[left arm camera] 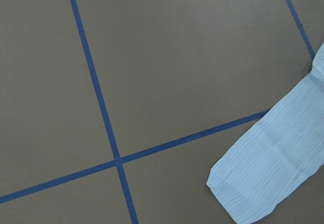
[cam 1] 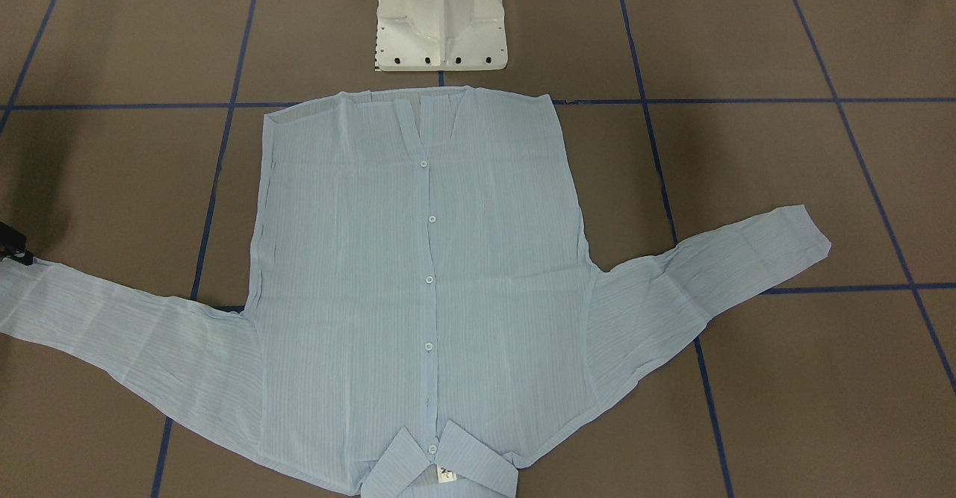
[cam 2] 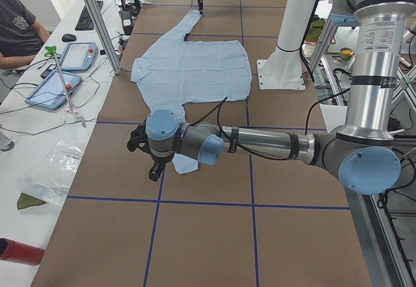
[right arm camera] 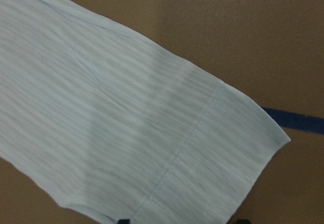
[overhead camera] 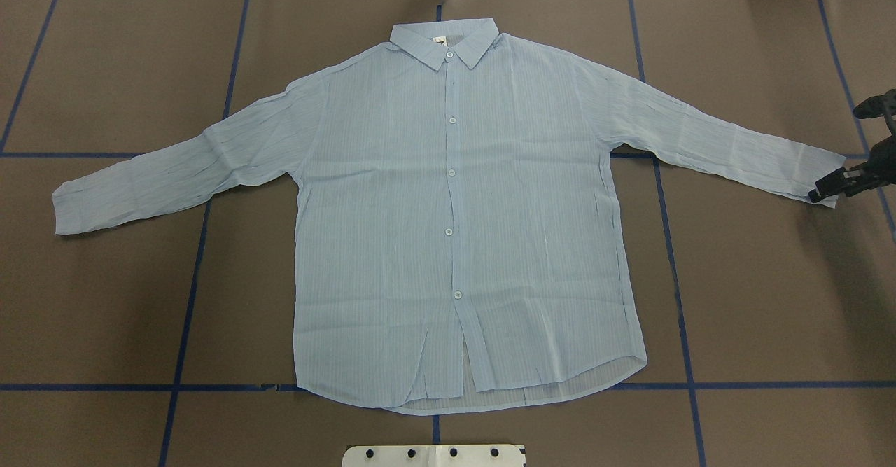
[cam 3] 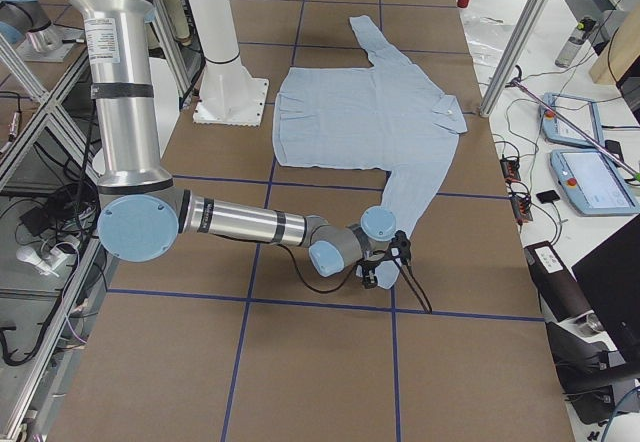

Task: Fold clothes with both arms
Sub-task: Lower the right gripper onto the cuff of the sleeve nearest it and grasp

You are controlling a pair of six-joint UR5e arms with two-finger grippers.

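Note:
The light-blue striped shirt (overhead camera: 455, 208) lies flat and buttoned on the brown table, collar (overhead camera: 444, 40) at the far edge, both sleeves spread out. My right gripper (overhead camera: 850, 148) is open at the right sleeve's cuff (overhead camera: 815, 173), one finger at the cuff's edge. In the right wrist view the cuff (right arm camera: 223, 148) fills the frame, with both fingertips (right arm camera: 123, 221) at the bottom edge. My left gripper (cam 2: 146, 150) shows only in the exterior left view, above the left cuff (cam 2: 185, 163); I cannot tell if it is open. The left wrist view shows that cuff (left arm camera: 263, 178) from high up.
The white pedestal base (cam 1: 441, 20) stands at the shirt's hem side. Blue tape lines (overhead camera: 189, 278) grid the table. A side bench with tablets (cam 2: 75, 56), metal posts (cam 2: 97, 21) and a seated person (cam 2: 16, 27) runs along the far edge.

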